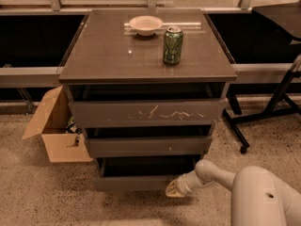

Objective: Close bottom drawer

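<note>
The grey-brown cabinet (146, 55) has three drawers, all pulled out a little. The bottom drawer (134, 182) is the slimmest, with a plain flat front, and its dark inside shows above the front. My gripper (175, 188) is low near the floor, at the right end of the bottom drawer's front, touching it or very close to it. My white arm (214, 173) reaches in from the lower right. The tall top front (146, 113) carries white scratches and the middle front (146, 146) a small white speck.
A green can (172, 44) and a white bowl (146, 24) stand on the cabinet top. An open cardboard box (56, 133) sits on the floor at the left. A black wheeled stand leg (235, 126) lies at the right. My white base (265, 197) fills the lower right.
</note>
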